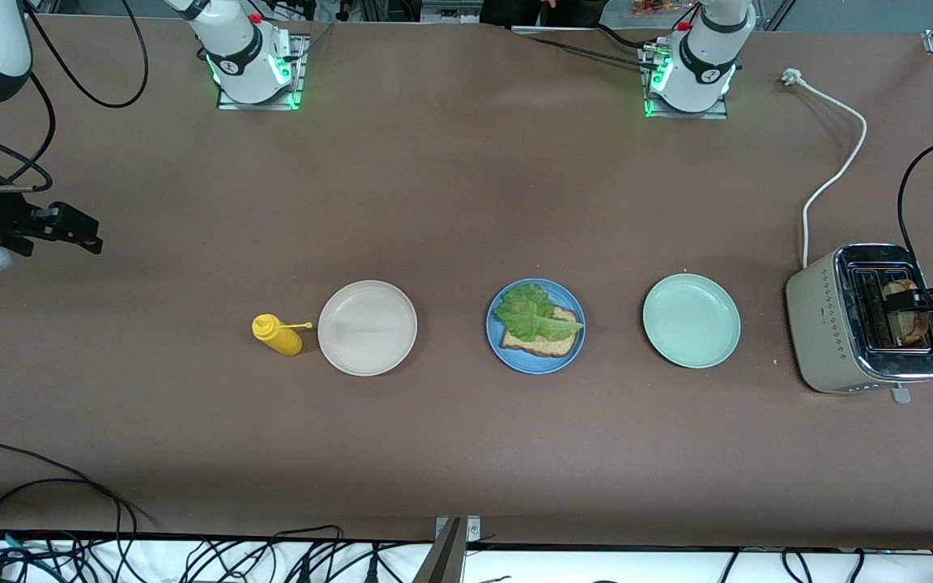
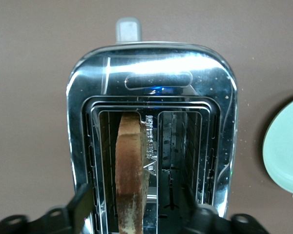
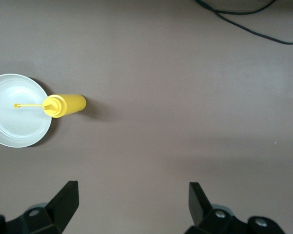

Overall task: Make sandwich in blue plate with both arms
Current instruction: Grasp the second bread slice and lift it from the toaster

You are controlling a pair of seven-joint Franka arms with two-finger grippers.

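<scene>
Brown bread [image 1: 543, 342] under lettuce [image 1: 533, 314] lay on the blue plate [image 1: 502, 353], awaiting its top slice. Left gripper [image 2: 136, 214], fingers apart, straddled the toast [image 2: 132, 170] in the toaster [image 1: 827, 317], apparently to extract it. Right gripper [image 3: 134, 197] waited, fingers spread, over bare table near the mustard bottle [image 3: 66, 105].

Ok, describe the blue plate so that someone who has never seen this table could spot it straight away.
Three round plates sit in a row across the brown table, between a yellow squeeze bottle and a silver toaster. The blue plate is the middle one. Unlike the cream-white plate and the pale green plate, it holds food: a brown bread slice topped with green lettuce.
</scene>
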